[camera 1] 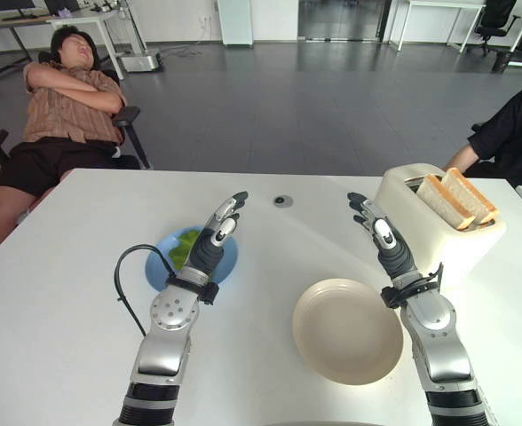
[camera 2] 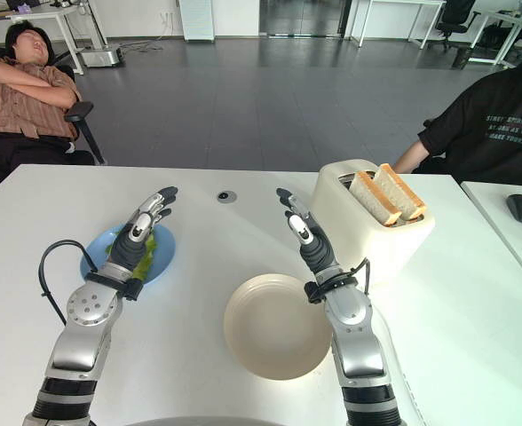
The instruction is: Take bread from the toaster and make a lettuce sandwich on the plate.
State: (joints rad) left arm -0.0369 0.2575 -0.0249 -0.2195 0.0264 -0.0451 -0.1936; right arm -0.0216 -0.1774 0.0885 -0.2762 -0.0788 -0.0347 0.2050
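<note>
Bread: Two slices were seen standing in the slots of the toaster, leaning a little, with their tops well above the casing. Neither had been taken out.
Toaster: The cream toaster was set on the far right of the table, just beyond the right hand.
Plate: The pale plate was found bare, near the front edge between the two arms. No bread or lettuce had been laid on it.
Lettuce: Green leaves were seen in a blue dish on the left, partly hidden behind the left hand.
Right hand: It was held above the table between plate and toaster, fingers stretched out and nothing gripped. It was near the toaster but apart from it.
Left hand: It was held over the blue dish, fingers extended and empty. The lettuce was not being touched.
Done: Nothing of the task was judged to be completed.
Left: A slice was yet to be lifted onto the plate, the lettuce added, and the second slice laid on top.
Table: The white top was also marked by a small round fitting, and a black cable was looped beside the left wrist.
</note>
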